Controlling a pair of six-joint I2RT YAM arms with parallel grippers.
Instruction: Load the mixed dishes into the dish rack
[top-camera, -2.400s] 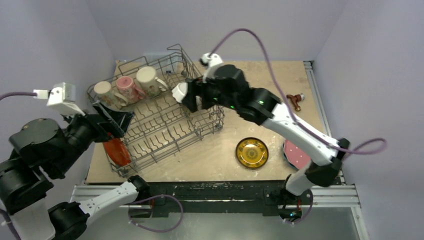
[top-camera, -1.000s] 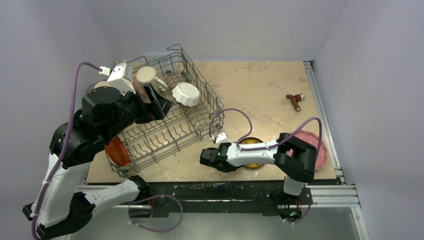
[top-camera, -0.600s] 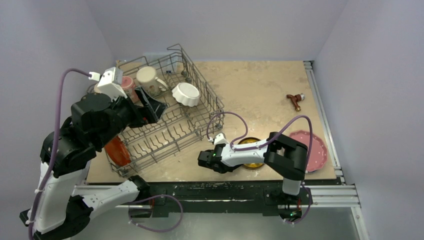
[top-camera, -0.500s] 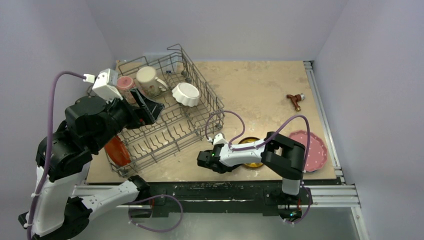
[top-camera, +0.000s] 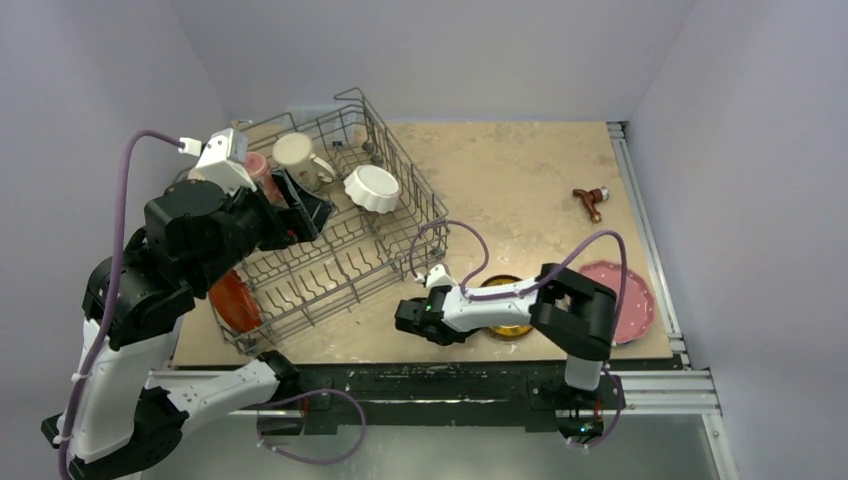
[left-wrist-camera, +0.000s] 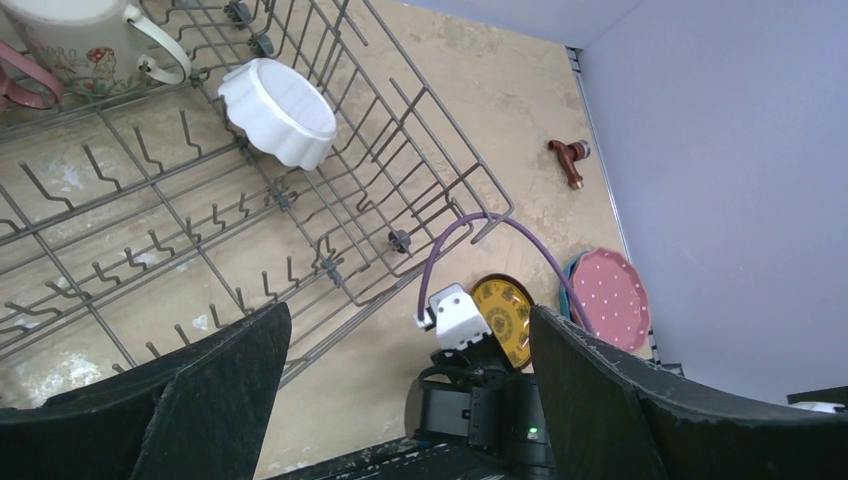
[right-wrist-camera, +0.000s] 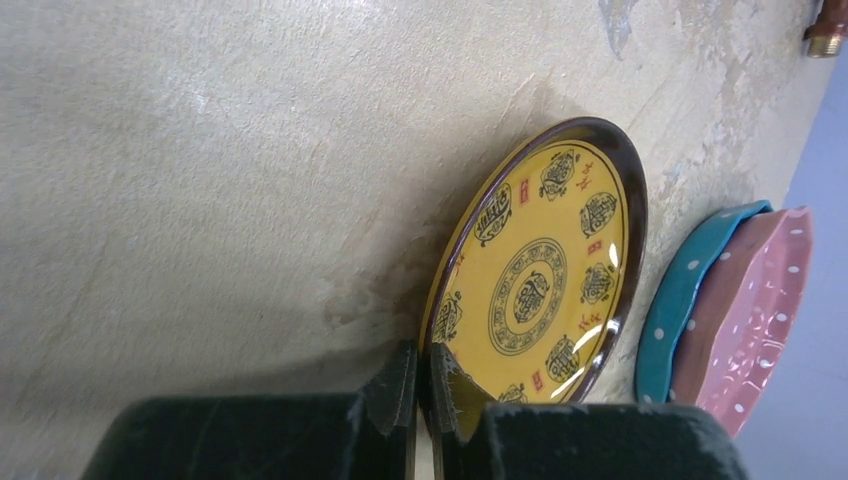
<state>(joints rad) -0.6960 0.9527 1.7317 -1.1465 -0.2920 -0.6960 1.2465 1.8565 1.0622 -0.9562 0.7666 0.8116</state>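
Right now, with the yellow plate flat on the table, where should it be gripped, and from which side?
The rim of the yellow plate at its left edge, coming in low, away from the pink plate. It lies flat, so only the upturned lip offers a pinch; the right gripper is shut there.

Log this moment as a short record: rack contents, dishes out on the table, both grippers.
In rack: dish rack holds white fluted bowl, cream mug, pink mug; red-orange plate at its near-left corner
On table: pink dotted plate stacked on blue plate; small brown object
Left gripper: open, empty, above the rack
Right gripper: shut on the rim of the yellow patterned plate
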